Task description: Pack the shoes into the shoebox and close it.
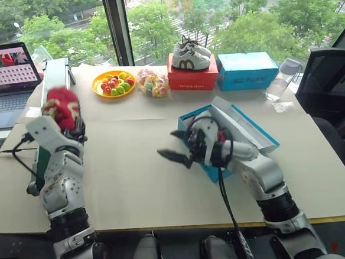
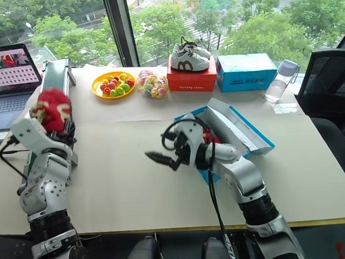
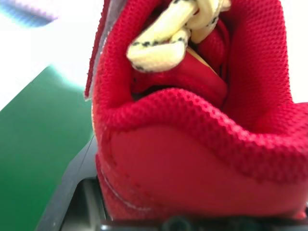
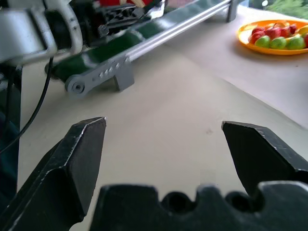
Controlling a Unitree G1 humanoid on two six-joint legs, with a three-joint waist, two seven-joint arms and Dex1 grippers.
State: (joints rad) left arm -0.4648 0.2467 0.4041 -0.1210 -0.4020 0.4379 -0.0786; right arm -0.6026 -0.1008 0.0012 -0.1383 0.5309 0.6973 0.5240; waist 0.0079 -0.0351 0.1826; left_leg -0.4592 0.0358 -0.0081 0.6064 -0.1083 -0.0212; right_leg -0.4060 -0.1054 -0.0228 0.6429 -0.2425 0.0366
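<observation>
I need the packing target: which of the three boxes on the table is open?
The bright blue shoebox beside the right gripper, lid raised. The red box under the sneakers and the other blue box are shut.

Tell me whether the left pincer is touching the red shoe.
Touching. In the left eye view the left pincer holds the red shoe up above the table; in the left wrist view the shoe sits right against the pincer's base.
</observation>
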